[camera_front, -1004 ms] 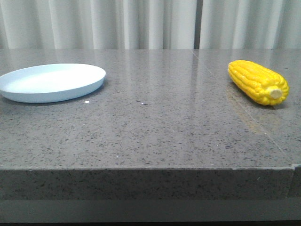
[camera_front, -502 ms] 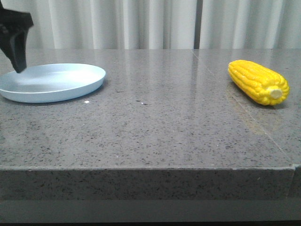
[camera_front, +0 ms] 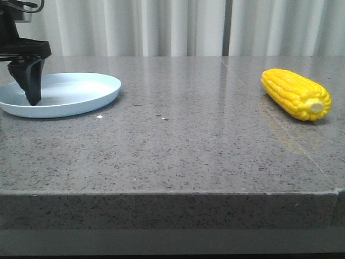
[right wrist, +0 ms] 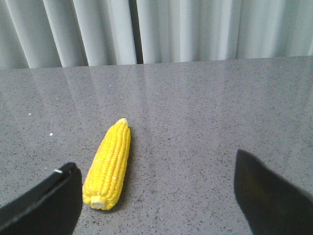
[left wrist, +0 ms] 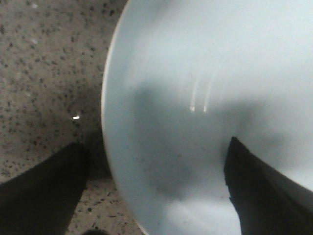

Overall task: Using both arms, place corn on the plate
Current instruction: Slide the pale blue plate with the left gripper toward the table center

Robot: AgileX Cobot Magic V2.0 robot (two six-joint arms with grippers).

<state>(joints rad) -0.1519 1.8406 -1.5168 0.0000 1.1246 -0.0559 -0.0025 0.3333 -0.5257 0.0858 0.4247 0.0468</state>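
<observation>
Grey speckled table (camera_front: pixel 178 145), yellow corn (camera_front: pixel 296 94) lying at three o'clock, pale stub nearest, blue plate (camera_front: pixel 75 94) at nine o'clock, left claw (camera_front: pixel 31 81) spread wide astride its rim, empty, right claw (right wrist: pixel 156 196) wide open, empty, back from corn, white curtains (camera_front: pixel 161 27) behind.

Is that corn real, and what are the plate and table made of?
The corn looks like glossy yellow plastic, too uniform and shiny to be real. The plate seems smooth pale-blue plastic or melamine. The table appears to be polished speckled grey stone, mirroring the curtains.
</observation>
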